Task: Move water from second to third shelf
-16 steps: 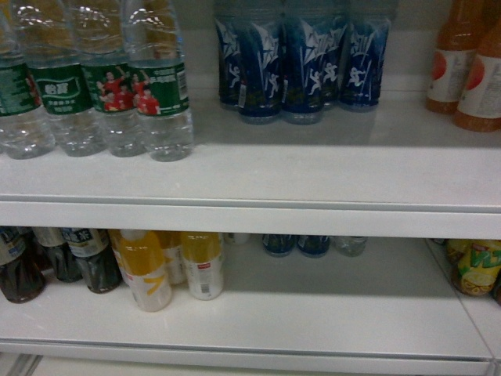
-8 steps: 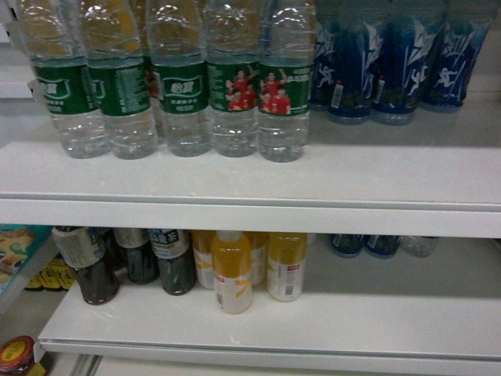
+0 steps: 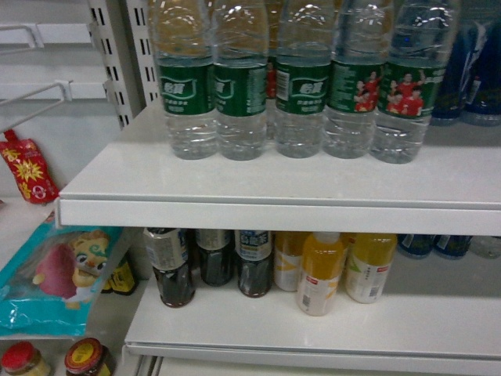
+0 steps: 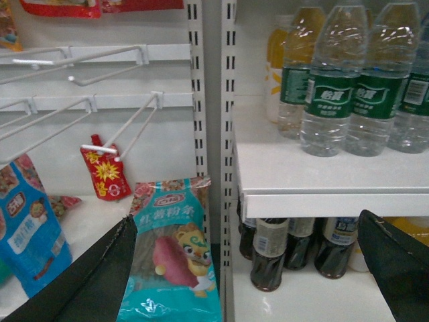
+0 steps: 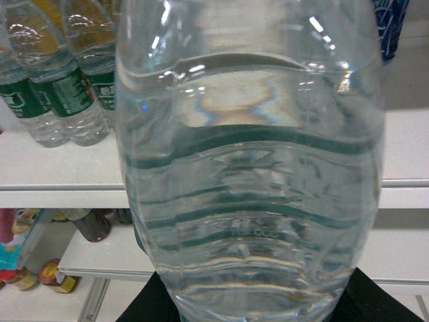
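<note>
A clear ribbed water bottle [image 5: 248, 168] filled the right wrist view, standing upright, long axis vertical, with the right gripper [image 5: 251, 302] clenched round its base; only dark finger edges showed at the bottom, and its label was not readable. Behind it, on the upper shelf [image 3: 258, 188], a row of water bottles [image 3: 297, 78] stood upright along the front edge toward the left corner, green labels carrying white Chinese characters too small to read, two of them picturing people in red shirts. Under that shelf, dark drink bottles [image 3: 171, 266] and yellow ones [image 3: 321, 274] stood upright. The left gripper [image 4: 258, 268] hung released, fingers spread wide, before a teal snack bag [image 4: 175, 261] printed with a cartoon squirrel.
</note>
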You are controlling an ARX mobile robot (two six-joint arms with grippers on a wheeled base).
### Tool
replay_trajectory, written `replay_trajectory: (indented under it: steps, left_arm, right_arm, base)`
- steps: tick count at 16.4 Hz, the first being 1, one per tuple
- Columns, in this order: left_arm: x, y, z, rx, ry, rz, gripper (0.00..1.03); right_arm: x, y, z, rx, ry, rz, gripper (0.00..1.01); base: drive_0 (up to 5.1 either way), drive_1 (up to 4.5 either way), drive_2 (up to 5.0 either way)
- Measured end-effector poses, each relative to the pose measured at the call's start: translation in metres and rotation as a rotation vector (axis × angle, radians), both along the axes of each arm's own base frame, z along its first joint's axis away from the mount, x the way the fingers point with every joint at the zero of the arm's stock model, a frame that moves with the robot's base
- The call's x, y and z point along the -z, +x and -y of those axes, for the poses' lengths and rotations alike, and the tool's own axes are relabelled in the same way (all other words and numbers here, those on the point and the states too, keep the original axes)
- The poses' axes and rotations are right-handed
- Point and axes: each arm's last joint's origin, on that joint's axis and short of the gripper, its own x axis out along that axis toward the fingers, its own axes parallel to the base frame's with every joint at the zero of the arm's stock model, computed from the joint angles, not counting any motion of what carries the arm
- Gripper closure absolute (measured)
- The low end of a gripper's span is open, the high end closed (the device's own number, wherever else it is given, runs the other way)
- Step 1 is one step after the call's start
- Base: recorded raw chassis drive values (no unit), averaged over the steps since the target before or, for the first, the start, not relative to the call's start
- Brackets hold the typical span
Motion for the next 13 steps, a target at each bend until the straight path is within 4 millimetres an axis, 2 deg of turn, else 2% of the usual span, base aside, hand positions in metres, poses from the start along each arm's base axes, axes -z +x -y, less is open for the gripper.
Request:
replay_trajectory:
  steps: [8,13]
  left_arm:
    - [0.0000,0.0000,0.0000,-0.001,0.000,0.000,0.05]
    - [0.0000,0.0000,0.0000,0.000,0.000,0.000,0.05]
  right_arm:
    - [0.0001,0.0001,0.0000,0.000,0.000,-0.001,0.65]
    - [0.0001,0.0000,0.0000,0.000,0.000,-0.002,0.65]
  base:
    - [-4.9,2.51,2.5]
    - [0.0,0.00,0.0]
